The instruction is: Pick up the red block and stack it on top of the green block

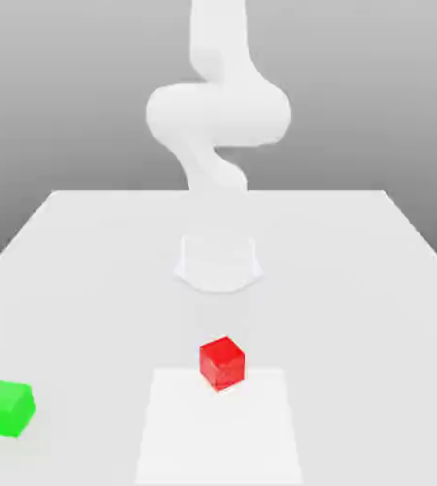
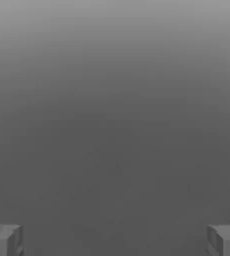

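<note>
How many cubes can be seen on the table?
2. The red cube is near the far edge of the pale rectangle; the green cube is at the exterior view's far left. Others could be hidden behind the arm.

Pale tabletop (image 1: 355, 313), plain grey gradient backdrop (image 1: 374, 95), soft light

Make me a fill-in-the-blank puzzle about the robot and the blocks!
The red block sits closer to the robot's base than the ____ block does.
In the exterior view, the green block is on the ____ side of the picture.
The gripper has its two fingers spread wide ____.
The number of blocks stacked on top of the green block is ____.

Missing words: green; left; open; zero.
</note>
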